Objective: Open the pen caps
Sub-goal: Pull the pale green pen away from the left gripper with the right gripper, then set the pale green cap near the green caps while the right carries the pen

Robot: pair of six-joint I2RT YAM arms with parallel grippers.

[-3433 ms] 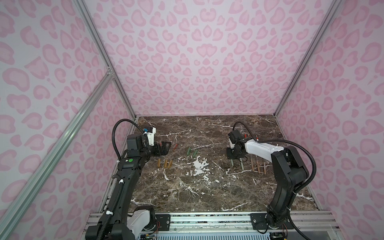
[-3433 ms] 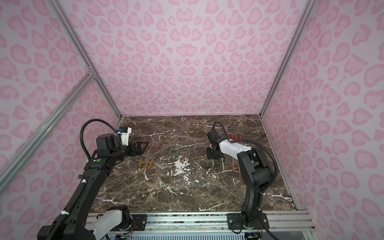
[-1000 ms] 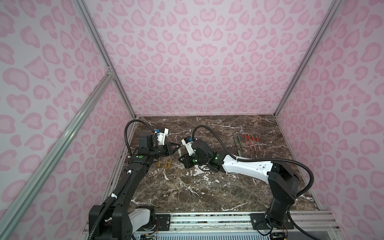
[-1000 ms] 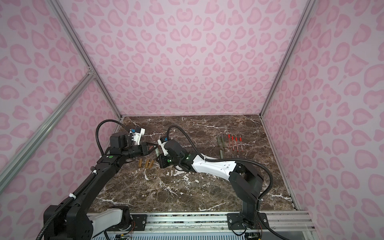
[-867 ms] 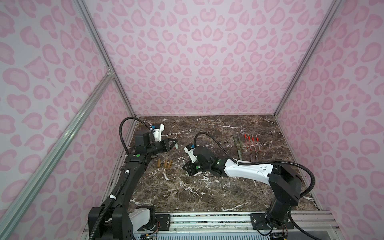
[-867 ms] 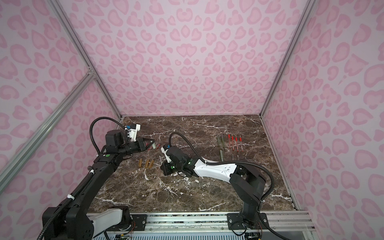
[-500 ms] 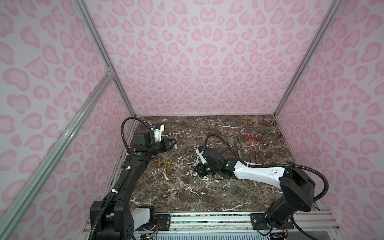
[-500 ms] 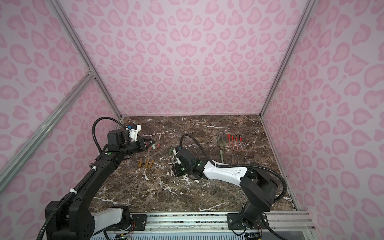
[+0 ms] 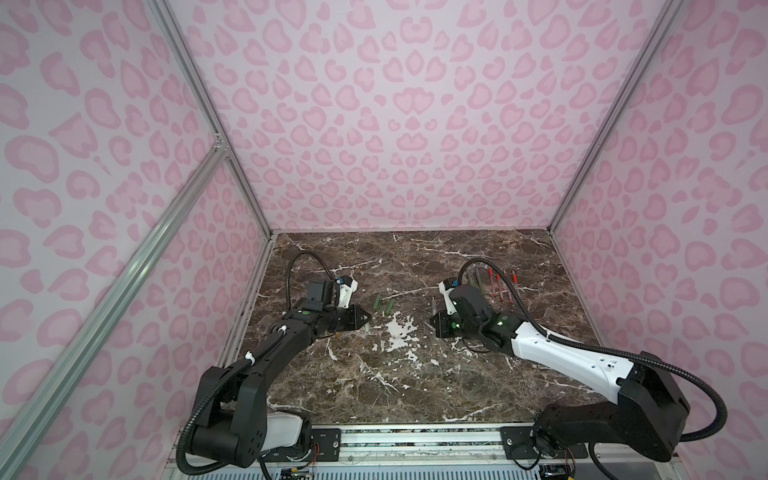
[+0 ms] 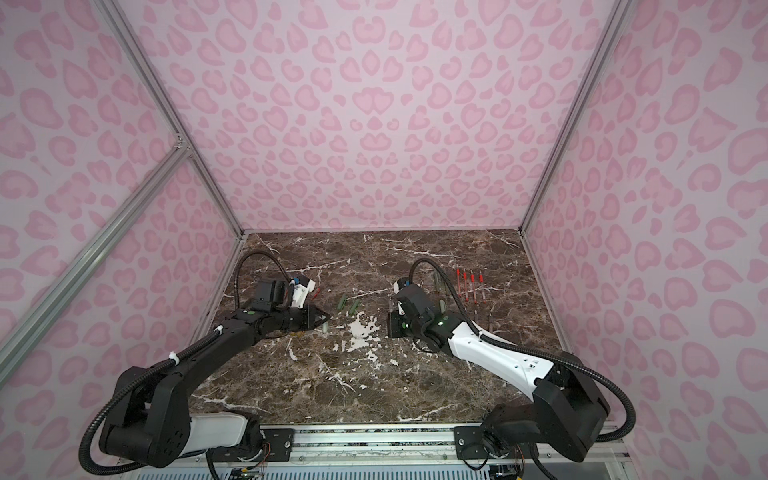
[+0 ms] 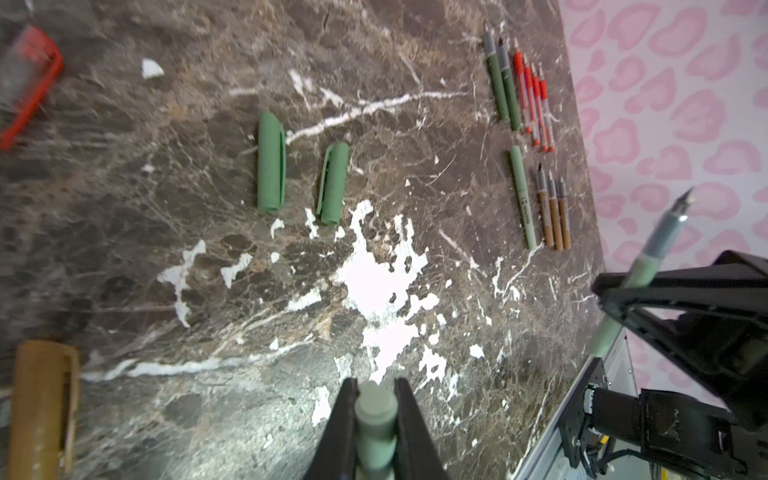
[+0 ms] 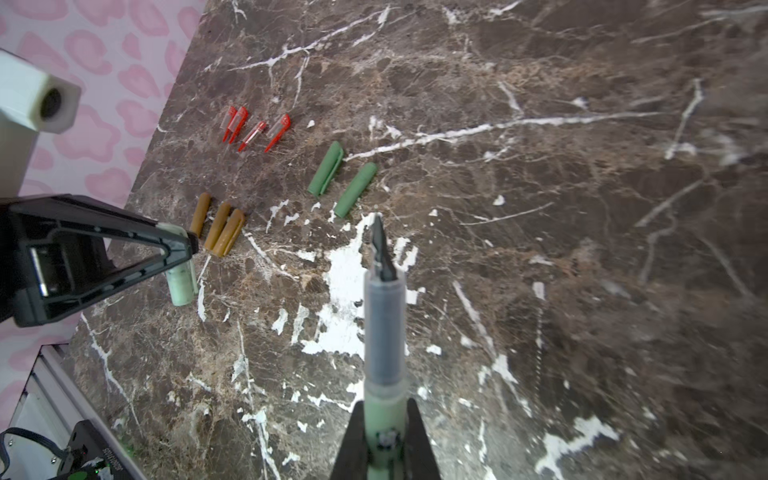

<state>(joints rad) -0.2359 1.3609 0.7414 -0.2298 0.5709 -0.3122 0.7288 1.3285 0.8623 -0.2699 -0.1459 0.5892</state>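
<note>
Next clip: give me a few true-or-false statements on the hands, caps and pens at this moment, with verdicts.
1. The left hand is shut on a pale green cap. True.
2. The right hand is open and empty. False: it is shut on a pale green pen with its nib bare.
3. Two dark green caps lie side by side on the table. True.
4. The tan caps sit on their pens. False: three lie loose, far from the brown pens.
</note>
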